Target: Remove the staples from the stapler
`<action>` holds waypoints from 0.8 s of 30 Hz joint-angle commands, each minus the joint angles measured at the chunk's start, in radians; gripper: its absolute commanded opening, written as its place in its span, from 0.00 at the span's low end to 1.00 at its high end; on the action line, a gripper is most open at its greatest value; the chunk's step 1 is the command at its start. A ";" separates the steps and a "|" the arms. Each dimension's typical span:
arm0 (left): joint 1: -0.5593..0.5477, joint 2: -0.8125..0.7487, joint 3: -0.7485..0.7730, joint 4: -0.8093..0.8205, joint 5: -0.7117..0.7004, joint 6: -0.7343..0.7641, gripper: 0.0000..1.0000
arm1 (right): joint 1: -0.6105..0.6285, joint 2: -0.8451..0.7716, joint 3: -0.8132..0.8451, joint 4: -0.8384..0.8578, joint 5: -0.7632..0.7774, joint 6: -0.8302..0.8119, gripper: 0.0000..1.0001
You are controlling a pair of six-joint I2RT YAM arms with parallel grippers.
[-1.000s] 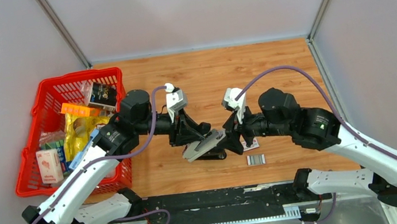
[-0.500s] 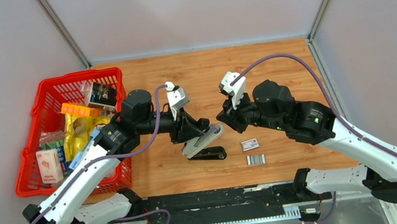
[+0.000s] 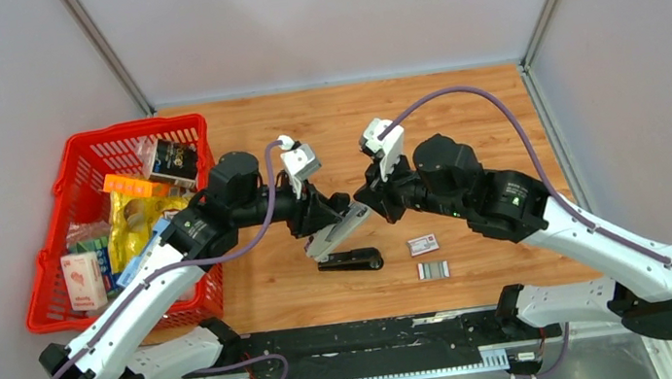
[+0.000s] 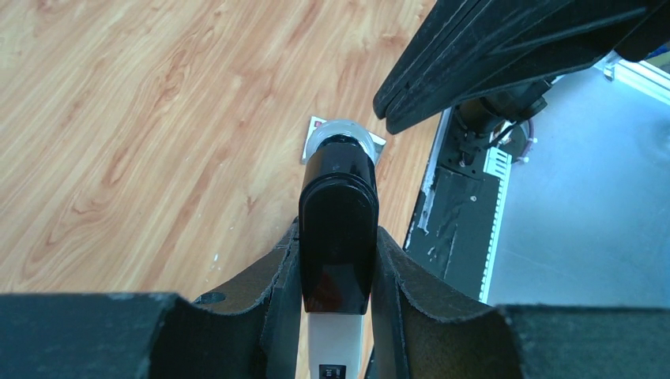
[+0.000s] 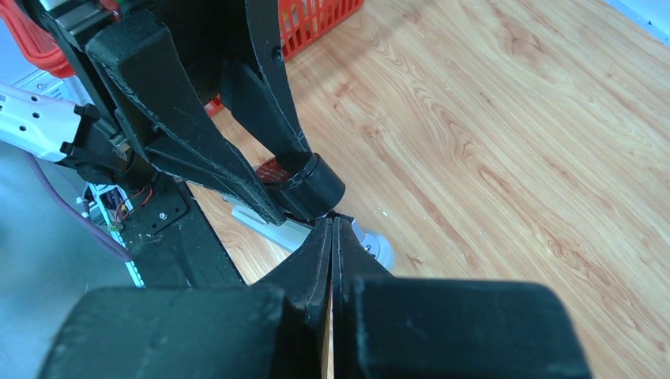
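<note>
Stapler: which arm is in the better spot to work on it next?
Right, probably. The left arm is busy: its jaws clamp the stapler by its raised top. The right arm has its shut jaws at that top's front tip.

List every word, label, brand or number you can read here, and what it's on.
No text is readable.
Small red-and-white box: printing too small.
Packages in the red basket: printing blurred.
Stapler: label too small.
</note>
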 commanded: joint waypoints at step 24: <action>-0.021 -0.057 -0.011 0.173 -0.031 -0.080 0.00 | 0.003 0.042 -0.074 0.118 0.077 0.074 0.00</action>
